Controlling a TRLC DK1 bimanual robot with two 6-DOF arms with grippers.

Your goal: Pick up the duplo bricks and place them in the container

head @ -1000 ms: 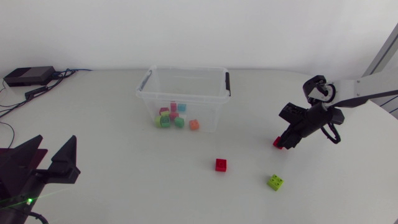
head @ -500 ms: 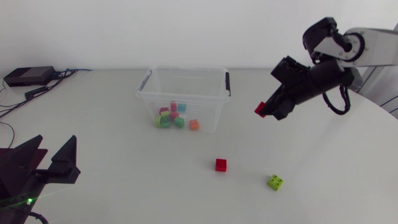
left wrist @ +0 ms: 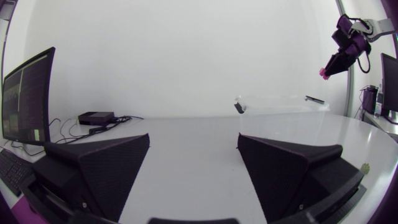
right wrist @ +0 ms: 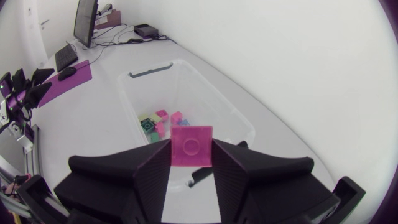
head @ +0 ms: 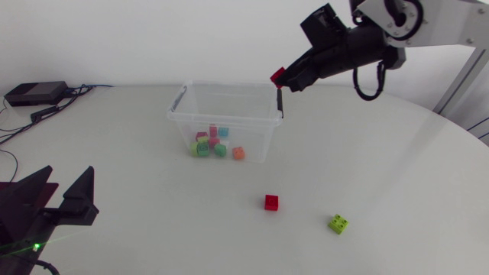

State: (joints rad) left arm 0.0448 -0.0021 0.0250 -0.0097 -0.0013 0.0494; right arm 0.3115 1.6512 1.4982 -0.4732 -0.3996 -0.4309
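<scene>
My right gripper (head: 285,78) is shut on a red duplo brick (head: 277,76), held in the air just over the right rim of the clear plastic container (head: 182,107). In the right wrist view the brick (right wrist: 191,146) sits clamped between both fingers, with the container (right wrist: 239,127) below and ahead. Several coloured bricks (head: 214,143) lie inside it. A second red brick (head: 271,202) and a green brick (head: 338,223) rest on the table in front of the container. At the table's near left, my left gripper (head: 57,200) stands open and empty, its fingers (left wrist: 106,168) wide apart.
A black box with cables (head: 34,93) lies at the back left of the table. The container has black handle clips (head: 280,101) on its short sides. The white table (head: 397,176) curves away at the right edge.
My right arm has lifted the red brick off the table at the right and carried it up and left, to above the container's right rim. The left arm has stayed still.
</scene>
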